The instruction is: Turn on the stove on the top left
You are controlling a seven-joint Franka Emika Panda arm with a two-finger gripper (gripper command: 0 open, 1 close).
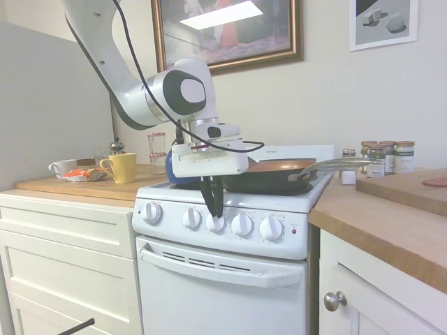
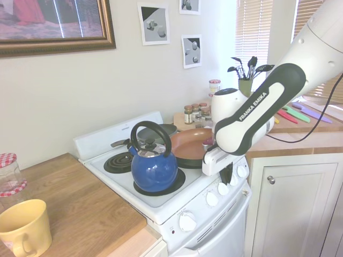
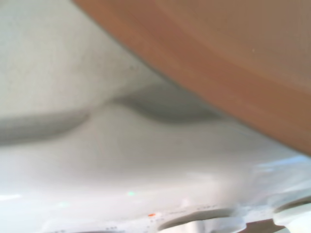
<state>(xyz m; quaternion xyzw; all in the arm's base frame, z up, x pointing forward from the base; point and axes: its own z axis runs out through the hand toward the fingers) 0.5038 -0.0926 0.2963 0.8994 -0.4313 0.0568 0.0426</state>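
The gripper [image 1: 214,213] is hanging down over the front control panel of the stove [image 1: 230,272], its dark fingers drawn close together with their tips at the middle knob [image 1: 216,223], the third of five white knobs in the row. The tips are not pinching that knob, but whether they are resting against it or only close to it is hard to tell.

The stove itself is sitting between two wooden counters [image 1: 391,223], with white drawer cabinets [image 1: 66,251] to one side of it. On the stove's top a blue kettle [image 2: 154,165] is resting on a front burner, and a copper-coloured frying pan [image 1: 276,173] is sitting beside it, just behind the gripper's wrist. A bare black coil burner [image 2: 119,161] is showing behind the kettle. A small red light [image 1: 294,231] is sitting at the end of the knob row. A yellow mug [image 1: 123,167] is standing on the counter beside the stove.

The wrist view is showing only blurred white enamel, a band of the pan's copper surface and parts of the white knobs.
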